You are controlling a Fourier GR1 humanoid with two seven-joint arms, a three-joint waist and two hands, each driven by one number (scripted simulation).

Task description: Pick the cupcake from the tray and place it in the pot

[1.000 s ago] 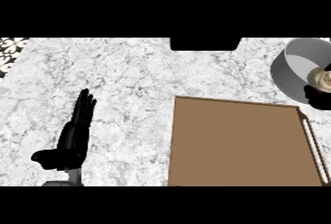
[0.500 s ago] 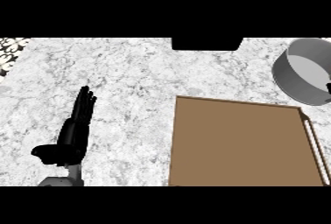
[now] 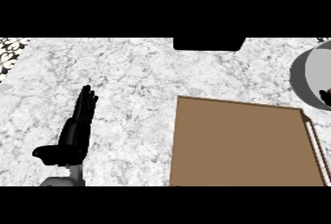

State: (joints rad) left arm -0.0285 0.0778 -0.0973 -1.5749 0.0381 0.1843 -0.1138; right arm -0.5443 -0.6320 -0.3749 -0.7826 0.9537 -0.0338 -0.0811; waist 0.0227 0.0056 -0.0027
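Since the earlier frame the cupcake has gone from sight at the picture's right edge; right hand — a dark sliver at the pot's right edge, fingers cannot be told. Left hand is held above the marble bench, fingers straight. Brown tray lies between — bare.

White-grey marbled counter

The counter is white marble with grey veins. A black block sits at its far edge. A dark patterned patch shows at the far left corner.
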